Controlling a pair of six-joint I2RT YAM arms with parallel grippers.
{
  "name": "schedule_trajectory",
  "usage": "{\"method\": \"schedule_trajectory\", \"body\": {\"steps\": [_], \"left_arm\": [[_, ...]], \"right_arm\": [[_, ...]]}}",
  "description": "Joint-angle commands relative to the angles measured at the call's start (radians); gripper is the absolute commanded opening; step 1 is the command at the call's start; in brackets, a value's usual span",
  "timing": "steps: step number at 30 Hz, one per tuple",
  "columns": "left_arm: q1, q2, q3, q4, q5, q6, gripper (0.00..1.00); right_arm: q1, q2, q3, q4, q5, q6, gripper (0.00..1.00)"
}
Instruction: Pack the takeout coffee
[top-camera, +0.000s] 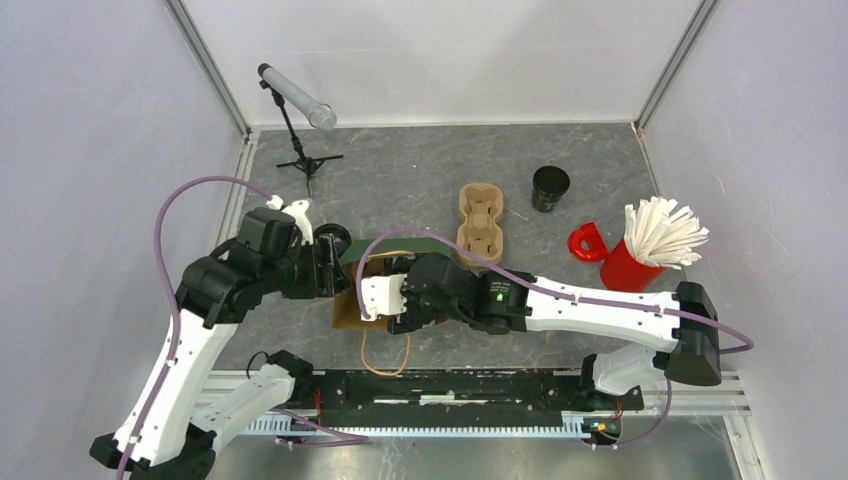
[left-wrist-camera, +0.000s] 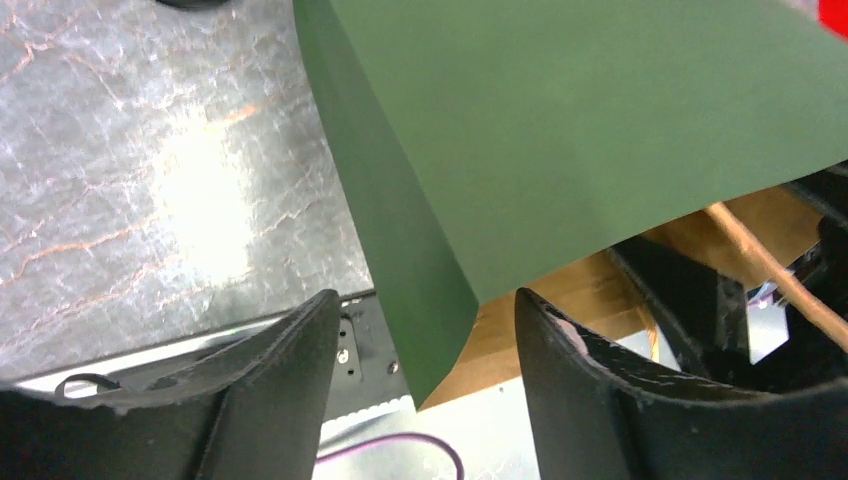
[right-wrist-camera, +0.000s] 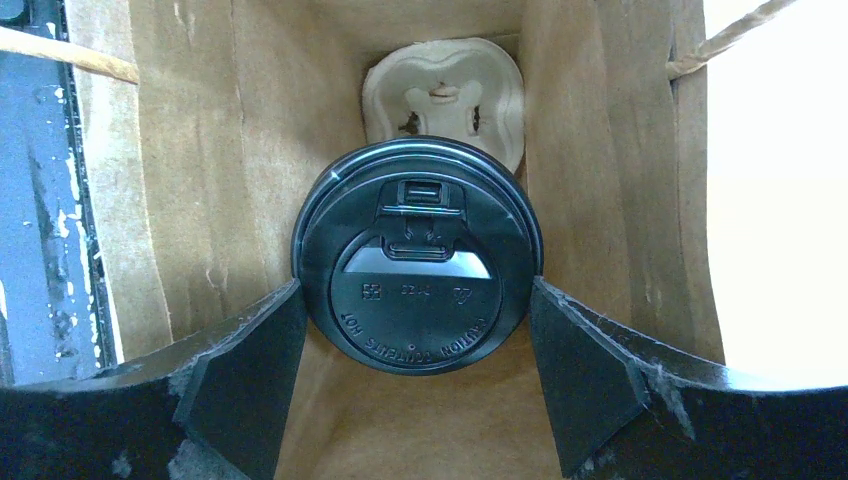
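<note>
Grey marbled table (top-camera: 420, 160) carries, at far left, a small black tripod (top-camera: 303, 150) with a pale tube on top. Next along, the left gripper (left-wrist-camera: 425, 300) has its fingers (left-wrist-camera: 270, 380) spread apart, astride the corner of a paper bag (left-wrist-camera: 600, 120) that is green outside and brown inside, with a gap showing on each side of the paper. The right gripper (right-wrist-camera: 417, 300) reaches into the bag's mouth. There the takeout coffee (right-wrist-camera: 417, 250) sits with its black sip lid facing the wrist camera and a pulp cup tray (right-wrist-camera: 445, 90) beyond it, deeper in the bag. The right fingertips (right-wrist-camera: 250, 350) flank the lid at its rim on both sides; whether they press it I cannot tell. Further right on the table are a second pulp carrier (top-camera: 480, 220), a lidless black cup (top-camera: 550, 188), and a red holder (top-camera: 625, 270) stuffed with white sticks (top-camera: 668, 230).
</note>
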Motion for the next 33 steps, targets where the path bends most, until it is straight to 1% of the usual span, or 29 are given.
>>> {"method": "schedule_trajectory", "body": {"steps": [1, 3, 7, 12, 17, 18, 19, 20, 21, 23, 26, 28, 33], "left_arm": [[-0.001, -0.025, 0.028, -0.085, 0.043, -0.034, 0.73], [-0.002, -0.025, 0.031, -0.095, 0.034, -0.031, 0.76], [-0.001, -0.022, 0.005, -0.097, 0.035, -0.042, 0.76], [-0.002, -0.040, -0.049, -0.060, 0.020, -0.061, 0.72], [-0.001, -0.051, -0.094, 0.025, 0.011, -0.062, 0.67], [-0.002, -0.049, -0.096, 0.036, 0.016, -0.059, 0.64], [-0.001, -0.044, -0.097, 0.046, 0.022, -0.056, 0.58], [-0.001, -0.045, -0.096, 0.054, 0.031, -0.053, 0.49], [-0.001, -0.048, -0.098, 0.063, 0.039, -0.051, 0.38], [-0.002, -0.065, -0.112, 0.084, 0.060, -0.046, 0.24], [-0.001, -0.096, -0.145, 0.116, 0.095, -0.028, 0.09], [-0.001, -0.107, -0.156, 0.120, 0.100, -0.020, 0.03], [-0.001, -0.114, -0.168, 0.121, 0.122, 0.000, 0.02]], "right_arm": [[0.007, -0.014, 0.016, 0.031, 0.047, 0.024, 0.84], [0.009, -0.005, 0.025, 0.032, 0.053, 0.023, 0.84], [0.009, -0.001, 0.025, 0.045, 0.053, 0.019, 0.84], [0.009, 0.000, 0.026, 0.053, 0.058, 0.009, 0.84], [0.009, 0.006, 0.031, 0.061, 0.054, 0.001, 0.84], [0.009, 0.008, 0.032, 0.060, 0.047, -0.003, 0.84], [0.009, 0.009, 0.033, 0.058, 0.041, -0.006, 0.84], [0.009, 0.010, 0.035, 0.059, 0.032, -0.009, 0.84], [0.009, 0.012, 0.037, 0.058, 0.018, -0.016, 0.84], [0.009, 0.034, 0.072, 0.034, -0.019, -0.039, 0.84], [0.014, 0.086, 0.132, 0.009, -0.032, -0.074, 0.83], [0.014, 0.114, 0.154, 0.009, -0.024, -0.103, 0.84], [0.014, 0.164, 0.149, 0.069, -0.021, -0.165, 0.84]]}}
